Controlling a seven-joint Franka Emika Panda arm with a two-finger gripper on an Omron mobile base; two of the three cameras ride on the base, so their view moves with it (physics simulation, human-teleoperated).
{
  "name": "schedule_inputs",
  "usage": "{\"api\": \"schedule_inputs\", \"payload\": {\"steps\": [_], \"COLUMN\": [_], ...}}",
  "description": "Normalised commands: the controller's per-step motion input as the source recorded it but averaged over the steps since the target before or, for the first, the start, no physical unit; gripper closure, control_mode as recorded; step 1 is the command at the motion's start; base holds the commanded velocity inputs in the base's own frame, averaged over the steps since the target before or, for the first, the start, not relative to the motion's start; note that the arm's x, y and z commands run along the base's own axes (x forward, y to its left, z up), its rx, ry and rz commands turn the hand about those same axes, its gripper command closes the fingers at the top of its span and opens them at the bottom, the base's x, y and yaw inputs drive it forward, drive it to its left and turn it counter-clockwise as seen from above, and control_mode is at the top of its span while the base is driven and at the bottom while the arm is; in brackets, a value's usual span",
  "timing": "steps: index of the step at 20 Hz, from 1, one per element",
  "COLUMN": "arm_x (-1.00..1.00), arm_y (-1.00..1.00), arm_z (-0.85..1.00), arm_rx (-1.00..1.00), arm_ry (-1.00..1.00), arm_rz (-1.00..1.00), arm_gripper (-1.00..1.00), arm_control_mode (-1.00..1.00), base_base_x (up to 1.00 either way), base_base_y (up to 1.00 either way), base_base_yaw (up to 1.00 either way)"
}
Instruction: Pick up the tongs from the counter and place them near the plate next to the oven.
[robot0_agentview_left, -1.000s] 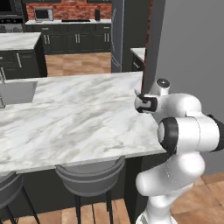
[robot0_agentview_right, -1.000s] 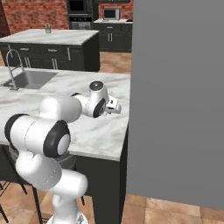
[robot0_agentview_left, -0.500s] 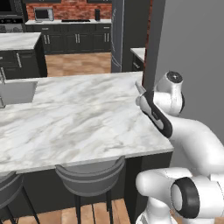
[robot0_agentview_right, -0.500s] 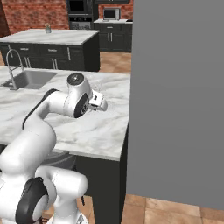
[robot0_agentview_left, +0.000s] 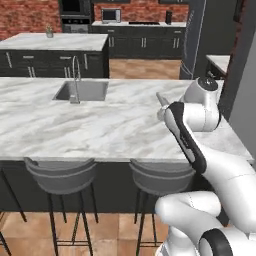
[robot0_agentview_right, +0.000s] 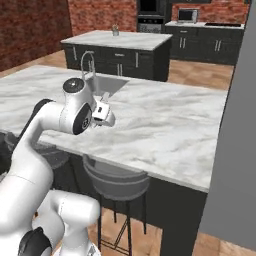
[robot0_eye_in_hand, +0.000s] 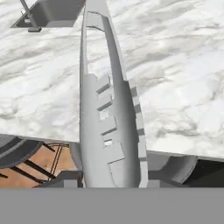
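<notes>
My gripper (robot0_eye_in_hand: 111, 181) is shut on the tongs (robot0_eye_in_hand: 107, 109), a slim grey metal utensil that runs up the middle of the hand view, lifted above the counter (robot0_eye_in_hand: 183, 78). From the left base view the gripper (robot0_agentview_left: 163, 113) hangs over the marble counter's (robot0_agentview_left: 100, 125) right part, and the tongs' end (robot0_agentview_left: 161, 98) sticks up out of it. The right base view has the gripper (robot0_agentview_right: 107, 109) near the counter's (robot0_agentview_right: 165, 125) front edge, in front of the sink (robot0_agentview_right: 107, 85). The black oven (robot0_agentview_left: 72, 7) stands far back in the brick wall. The plate is out of view.
A sink (robot0_agentview_left: 82, 91) with a faucet (robot0_agentview_left: 75, 82) is sunk in the counter's left half. Two bar stools (robot0_agentview_left: 60, 175) (robot0_agentview_left: 160, 177) stand under its front edge. A second island (robot0_agentview_left: 50, 42) lies behind, a microwave (robot0_agentview_left: 111, 15) at the back wall, and a tall grey panel (robot0_agentview_right: 240, 125) on the right.
The whole picture has shifted, so the base has moved and the sink has come into fuller view. The arm has folded back toward the base with the tongs still in the gripper.
</notes>
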Motion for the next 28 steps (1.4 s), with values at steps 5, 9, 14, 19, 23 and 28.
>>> {"api": "schedule_inputs", "payload": {"steps": [5,9,14,19,23,28], "arm_x": [0.00,0.00,0.00,0.00,0.00,0.00], "arm_y": [0.00,0.00,0.00,0.00,0.00,0.00], "arm_z": [0.00,0.00,0.00,0.00,0.00,0.00], "arm_rx": [0.00,0.00,0.00,0.00,0.00,0.00], "arm_ry": [0.00,0.00,0.00,0.00,0.00,0.00], "arm_rz": [0.00,0.00,0.00,0.00,0.00,0.00], "arm_gripper": [1.00,1.00,1.00,1.00,1.00,1.00], "arm_control_mode": [1.00,1.00,1.00,1.00,1.00,1.00], "base_base_x": [-0.03,0.00,0.00,0.00,0.88,1.00], "base_base_y": [0.55,0.12,0.05,0.05,0.01,0.03], "base_base_yaw": [0.87,0.99,1.00,0.95,0.36,-0.19]}}
